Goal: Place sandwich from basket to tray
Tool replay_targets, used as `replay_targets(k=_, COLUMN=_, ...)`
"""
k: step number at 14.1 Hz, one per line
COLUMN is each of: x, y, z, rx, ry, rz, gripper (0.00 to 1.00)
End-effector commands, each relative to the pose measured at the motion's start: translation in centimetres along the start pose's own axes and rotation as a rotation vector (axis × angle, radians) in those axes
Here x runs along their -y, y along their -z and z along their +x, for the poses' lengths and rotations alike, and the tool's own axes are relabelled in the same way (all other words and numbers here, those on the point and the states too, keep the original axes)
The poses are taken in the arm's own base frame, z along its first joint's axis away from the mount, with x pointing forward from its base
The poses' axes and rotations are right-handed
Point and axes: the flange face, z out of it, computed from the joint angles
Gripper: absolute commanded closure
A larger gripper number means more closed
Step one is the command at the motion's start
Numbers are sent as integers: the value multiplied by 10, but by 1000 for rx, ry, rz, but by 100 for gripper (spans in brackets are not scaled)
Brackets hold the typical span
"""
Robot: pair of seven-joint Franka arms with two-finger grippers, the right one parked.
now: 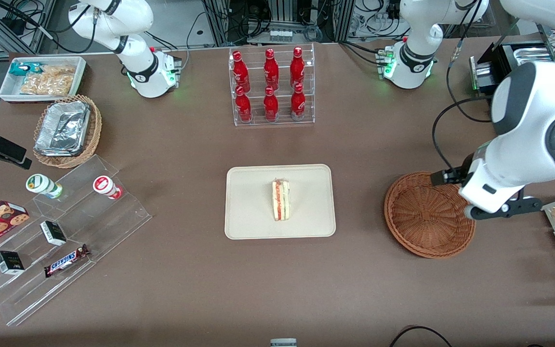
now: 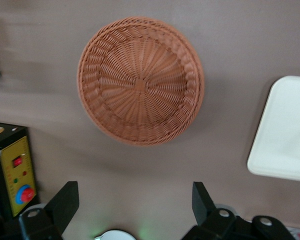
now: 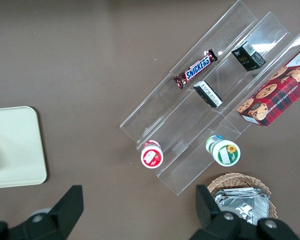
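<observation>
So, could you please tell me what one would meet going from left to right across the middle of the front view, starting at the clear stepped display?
Clear stepped display → tray → sandwich lying on the tray → basket, now empty → gripper, open, raised over the table beside the basket.

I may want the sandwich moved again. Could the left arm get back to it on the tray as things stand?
Probably yes. The sandwich lies alone on the tray with nothing over it. The gripper hangs open over the table beside the empty basket.
</observation>
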Motion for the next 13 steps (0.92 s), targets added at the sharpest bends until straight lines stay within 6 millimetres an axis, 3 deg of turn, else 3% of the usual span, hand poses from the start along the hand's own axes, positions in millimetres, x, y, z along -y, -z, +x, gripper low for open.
replay_targets(k=1, x=38, y=14, z=-20, rx=8, ry=-25, rz=-2, gripper=0)
replay_targets(k=3, x=64, y=22, z=-29, rx=4, ry=-26, rz=-17, gripper=0)
replay_targets(k=6, x=71, y=35, z=-46, rx=28, ry=-26, rz=-12, gripper=0)
replay_targets(k=9, x=78, y=56, z=-81, rx=60, ry=-25, rz=1, gripper=0)
replay_targets(k=11, x=84, y=59, z=-104, rx=65, ry=-52, rz=6, gripper=0)
replay_targets(k=13, x=85, y=60, z=-111, rx=63, ry=-61, rz=-15, gripper=0)
